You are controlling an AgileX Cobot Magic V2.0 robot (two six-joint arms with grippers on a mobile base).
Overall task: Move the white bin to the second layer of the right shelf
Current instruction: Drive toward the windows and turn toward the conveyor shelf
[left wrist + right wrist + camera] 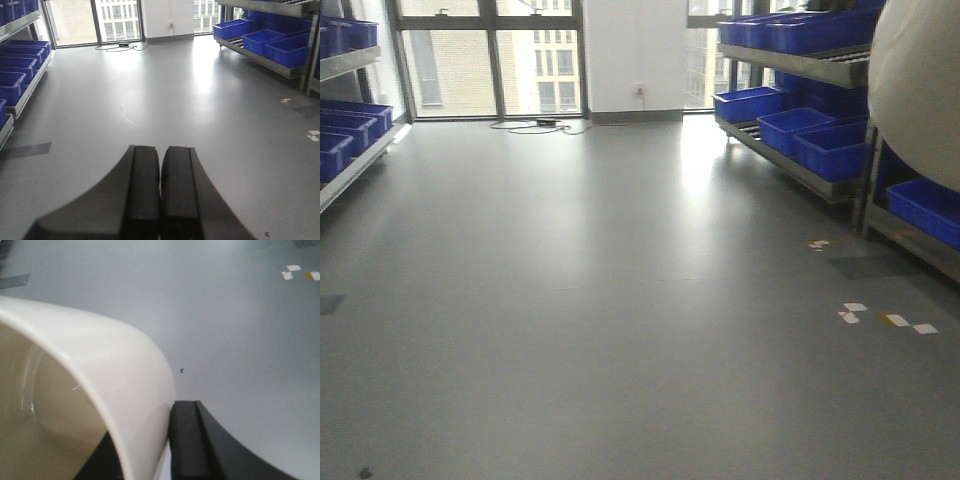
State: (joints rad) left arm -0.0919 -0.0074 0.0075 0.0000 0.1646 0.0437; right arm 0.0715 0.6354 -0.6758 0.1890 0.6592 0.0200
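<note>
The white bin (100, 355) fills the left of the right wrist view, its glossy wall and cream inside close to the lens. My right gripper (145, 437) is shut on that wall, one black finger inside the bin and one finger (187, 440) outside. In the front view the bin (920, 90) hangs at the upper right, in front of the right shelf (800, 62), and hides the gripper. I cannot tell which steel level is the second layer. My left gripper (160, 150) is shut on nothing above the bare floor.
Blue crates (825, 140) sit on the right shelf's levels. Another rack with blue crates (345, 125) lines the left wall. Grey floor lies between them, with white tape marks (880, 318). Windows, a wall socket and cables (542, 124) are at the far end.
</note>
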